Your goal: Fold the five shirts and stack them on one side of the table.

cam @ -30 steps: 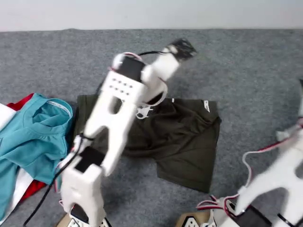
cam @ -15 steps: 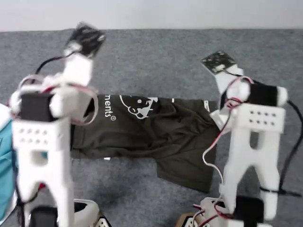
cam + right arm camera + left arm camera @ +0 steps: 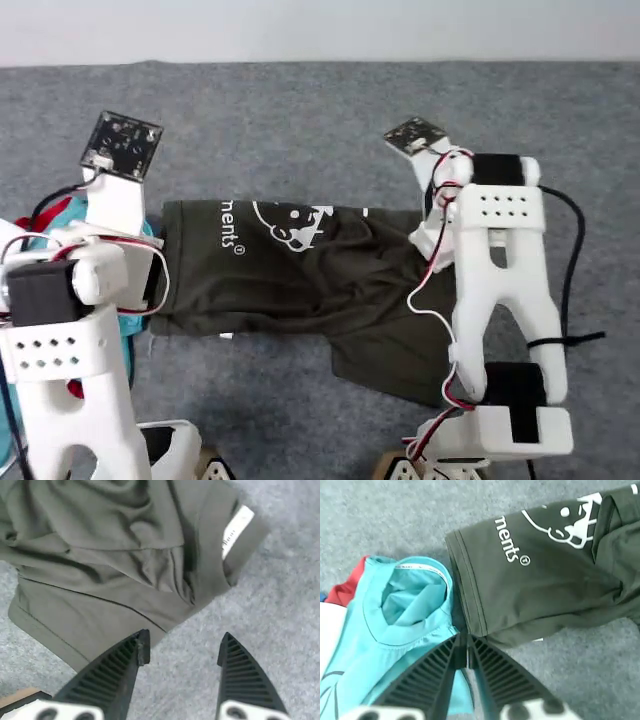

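Olive shirt (image 3: 330, 290) lies crumpled and partly spread across the middle of the grey table (image 3: 300, 110), white print facing up, a white label at its far corner. Just beside its hemmed end sits a heap of other shirts: a teal shirt (image 3: 405, 605) on top, a red shirt (image 3: 342, 587) beneath. Left gripper (image 3: 467, 647) hangs over the seam between teal and olive, jaws pressed together. Right gripper (image 3: 186, 640) hovers at the olive shirt's opposite edge, jaws spread wide with bare table between them
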### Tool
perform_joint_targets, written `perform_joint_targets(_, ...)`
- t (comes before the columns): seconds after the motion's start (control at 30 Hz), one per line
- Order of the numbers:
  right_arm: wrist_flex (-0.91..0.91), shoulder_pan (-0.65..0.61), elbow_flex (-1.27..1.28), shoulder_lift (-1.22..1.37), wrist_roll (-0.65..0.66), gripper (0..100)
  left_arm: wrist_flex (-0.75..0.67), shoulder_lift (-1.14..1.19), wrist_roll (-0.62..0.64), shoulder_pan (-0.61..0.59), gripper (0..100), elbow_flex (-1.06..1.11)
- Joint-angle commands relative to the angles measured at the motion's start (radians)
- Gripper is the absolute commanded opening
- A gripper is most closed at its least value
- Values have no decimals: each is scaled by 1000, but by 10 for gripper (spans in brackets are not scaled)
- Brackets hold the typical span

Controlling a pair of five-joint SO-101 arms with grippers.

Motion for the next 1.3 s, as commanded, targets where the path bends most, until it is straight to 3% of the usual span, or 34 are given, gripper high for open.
perform_joint_targets(0.0,-13,-45,-15,-2,-6,231,17,-23,12,-3,14,15)
perform_joint_targets(0.27,-116,-81,-15,124,-5,231,-6,-26,8,-6,14,54)
perform_joint_targets(0.57,-136,-31,-95,286,35,228,-35,-20,11,-3,14,58)
perform_joint_targets(0.8,-136,-25,-94,311,40,54,-46,-18,12,-2,14,58)
perform_joint_targets(1.27,-105,194,-94,346,348,17,-48,-18,9,2,15,58)
